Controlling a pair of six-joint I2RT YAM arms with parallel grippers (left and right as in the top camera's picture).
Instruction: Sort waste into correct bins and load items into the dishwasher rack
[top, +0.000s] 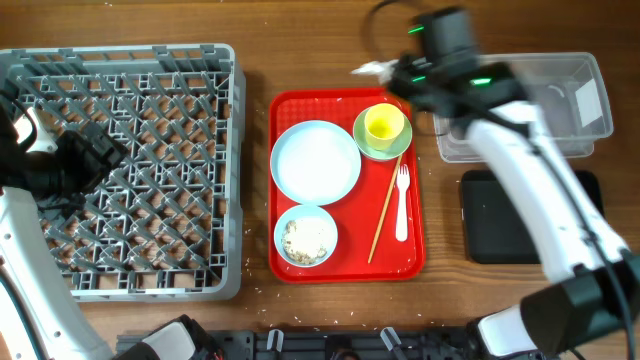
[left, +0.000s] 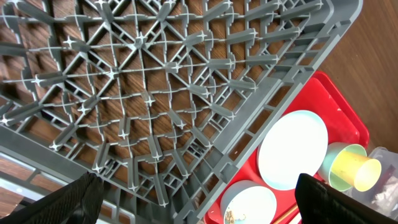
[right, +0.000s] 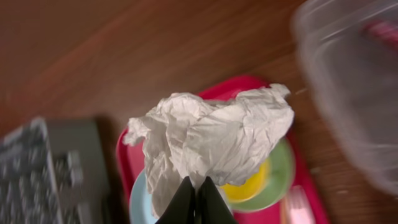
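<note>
My right gripper (right: 196, 186) is shut on the crumpled white napkin (right: 211, 134) and holds it in the air above the red tray's far edge; the napkin also shows in the overhead view (top: 372, 68), left of the clear tub (top: 520, 150). The black tray (top: 500, 245) lies in front of the tub. On the red tray (top: 415, 265) are the blue plate (top: 315, 160), the yellow cup (top: 384, 123) on the green saucer (top: 374, 147), the fork (top: 402, 205), the chopsticks (top: 382, 215) and the bowl (top: 306, 237) with crumbs. My left gripper (left: 199, 205) is open and empty over the grey rack (top: 130, 170).
The right arm's white link (top: 540, 180) crosses over the tub and the black tray. Small crumbs are scattered on the wooden table near the rack's front right corner (top: 255, 290). A reddish blur shows inside the tub (right: 379, 31).
</note>
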